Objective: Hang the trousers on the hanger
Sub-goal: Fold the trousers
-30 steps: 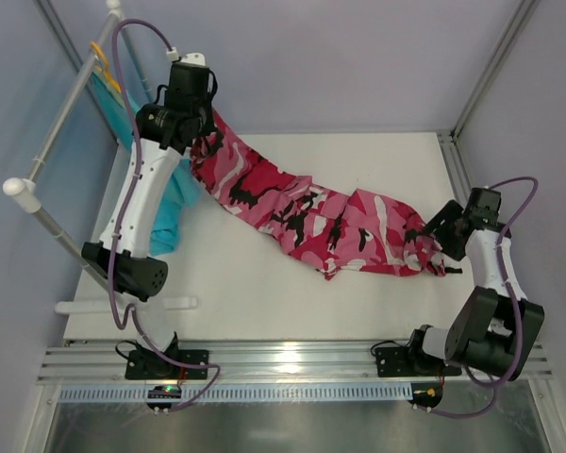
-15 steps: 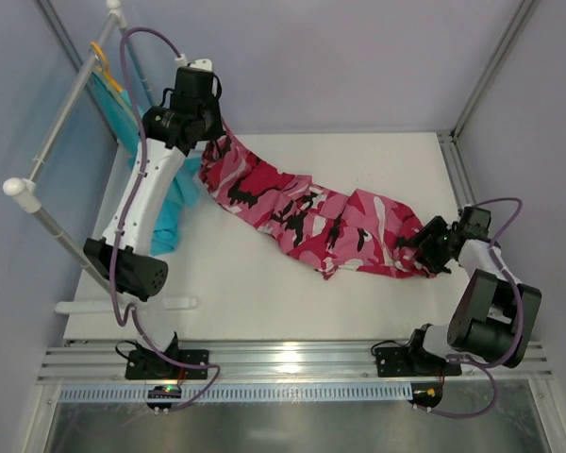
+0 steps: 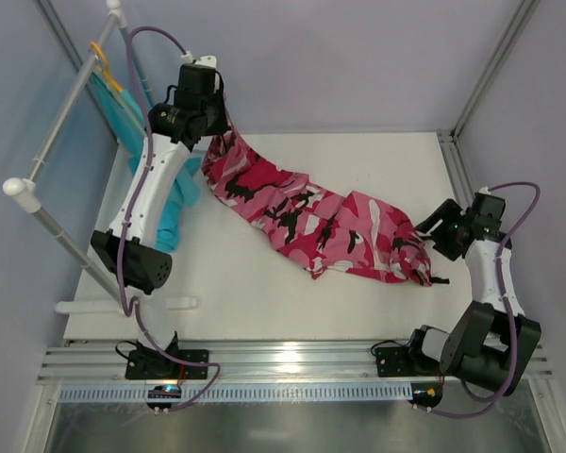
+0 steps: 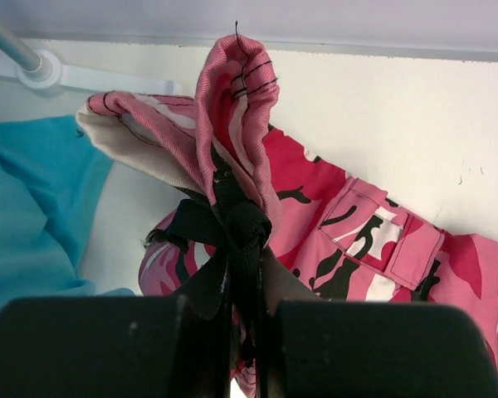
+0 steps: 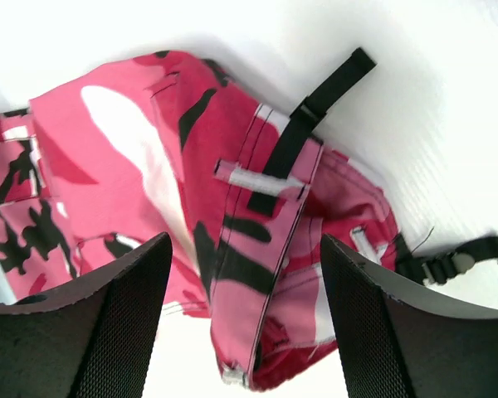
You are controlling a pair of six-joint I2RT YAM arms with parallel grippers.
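a white surface (image 3: pixel 264 293) sits boxed in by lavender walls (image 3: pixel 340 57), with a tube rack (image 3: pixel 68 102) along its left edge. the trousers (image 3: pixel 302 212) lie diagonally across it, their far-left end lifted and clamped in the left claw (image 4: pixel 232 311) beside a teal garment (image 3: pixel 170 212). the right claw (image 5: pixel 245 274) hangs with its fingers apart over their strapped end near the right edge. white surface shows along the near side.

Pink camouflage trousers (image 3: pixel 311 212) across the table (image 3: pixel 264 302).
You see one end lifted at far left, the rest lying crumpled.
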